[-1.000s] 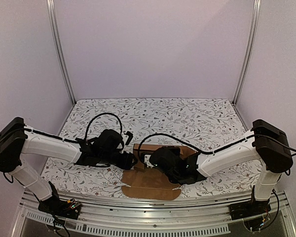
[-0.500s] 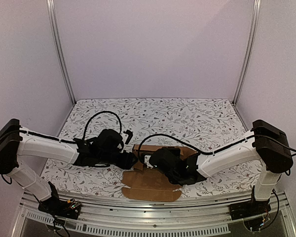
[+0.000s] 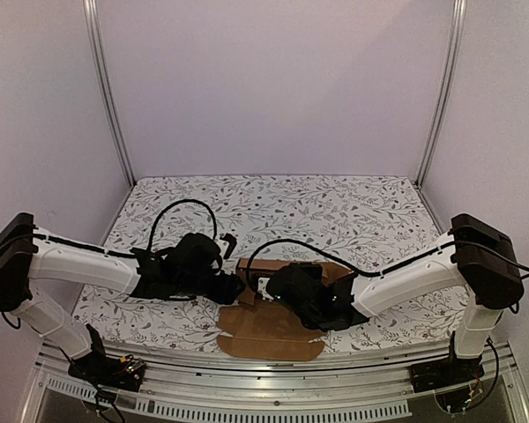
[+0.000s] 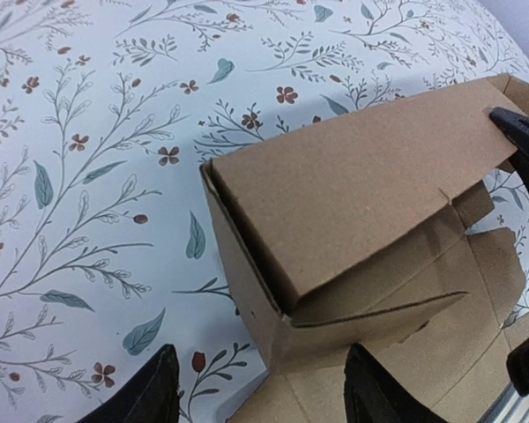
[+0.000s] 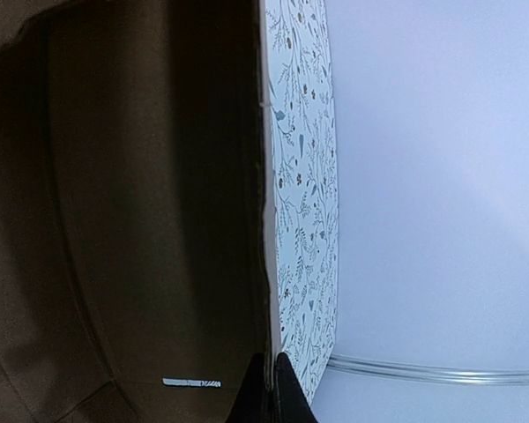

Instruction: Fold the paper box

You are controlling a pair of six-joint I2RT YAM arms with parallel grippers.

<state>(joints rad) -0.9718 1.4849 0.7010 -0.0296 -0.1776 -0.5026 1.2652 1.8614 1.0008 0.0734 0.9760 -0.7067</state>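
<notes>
The paper box (image 3: pixel 269 330) is plain brown cardboard, partly folded, at the table's near middle; a flat flap lies toward the front edge. In the left wrist view the box (image 4: pixel 353 194) has one raised side wall and a lid panel leaning over it. My left gripper (image 4: pixel 264 395) is open, its fingertips (image 4: pixel 150 397) spread on either side of the box's near corner without holding it; it shows in the top view (image 3: pixel 232 287) at the box's left end. My right gripper (image 5: pixel 270 388) is shut on the edge of a cardboard panel (image 5: pixel 141 220) and sits over the box (image 3: pixel 273 284).
A floral cloth (image 3: pixel 335 211) covers the table. Metal frame posts (image 3: pixel 106 97) stand at the back corners and a metal rail (image 3: pixel 273 366) runs along the front edge. The right gripper's black finger (image 4: pixel 525 137) shows at the lid's far corner.
The left arm has shifted slightly at the box's left end. The box and the right gripper have hardly moved.
</notes>
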